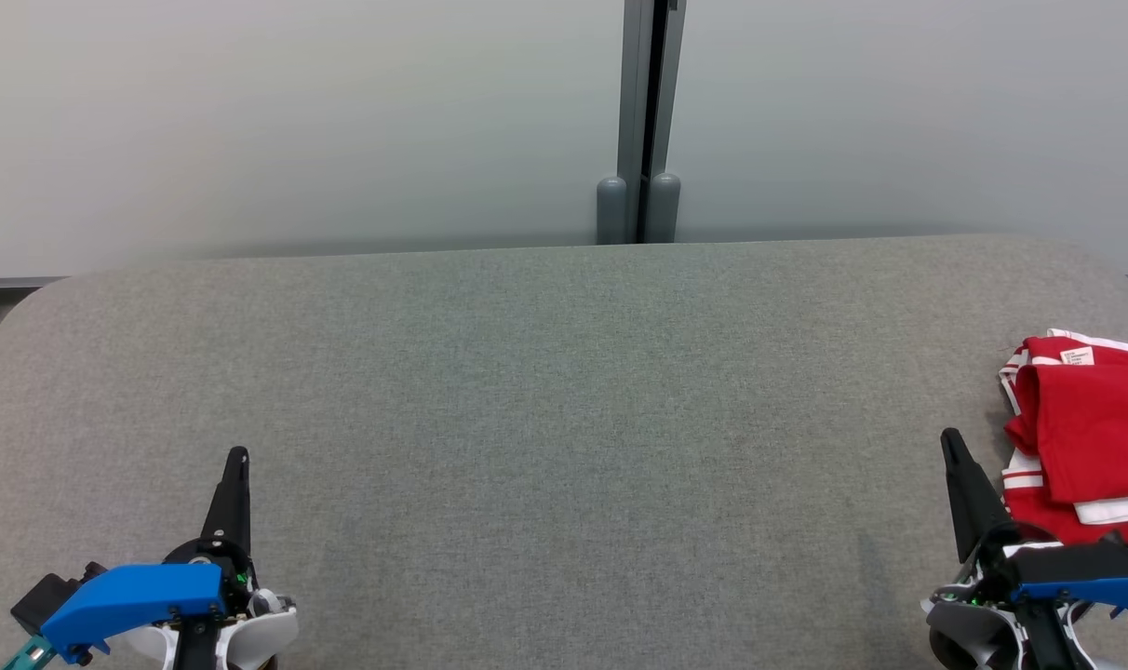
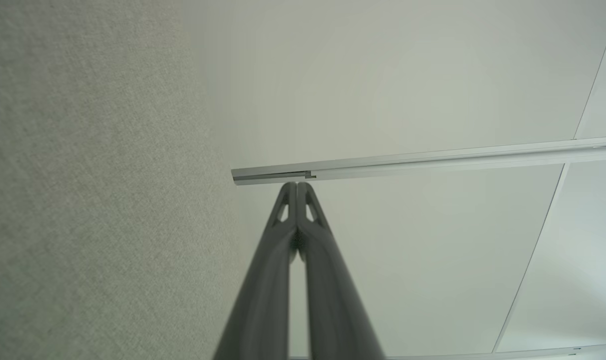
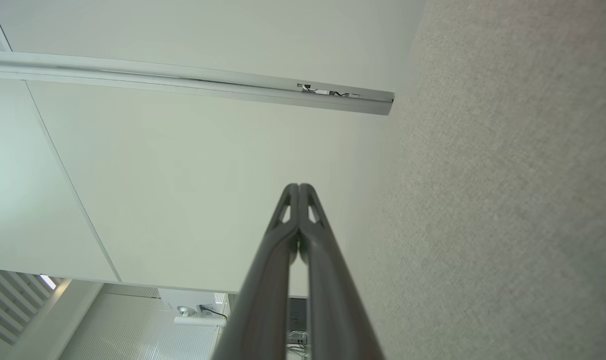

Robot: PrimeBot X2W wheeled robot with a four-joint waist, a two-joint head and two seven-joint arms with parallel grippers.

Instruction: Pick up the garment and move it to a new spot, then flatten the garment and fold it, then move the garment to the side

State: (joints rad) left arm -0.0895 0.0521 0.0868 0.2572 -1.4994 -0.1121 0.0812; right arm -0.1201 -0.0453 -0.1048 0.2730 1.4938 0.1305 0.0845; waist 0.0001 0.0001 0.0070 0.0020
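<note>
Left fingers point(image 1: 233, 502) and right fingers point(image 1: 966, 489) tight together, empty (red garment point(image 1: 1094, 437) just beside the right).

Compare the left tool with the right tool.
The left tool sits over bare grey table, far from the red garment; the right tool sits close beside that garment. The left tool's fingers lean rightward in the head view, the right tool's leftward. Both are shut and hold nothing.

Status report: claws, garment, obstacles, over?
Left claw shut, empty. Right claw shut, empty. Red garment folded on table beside right claw. No obstacle seen.
</note>
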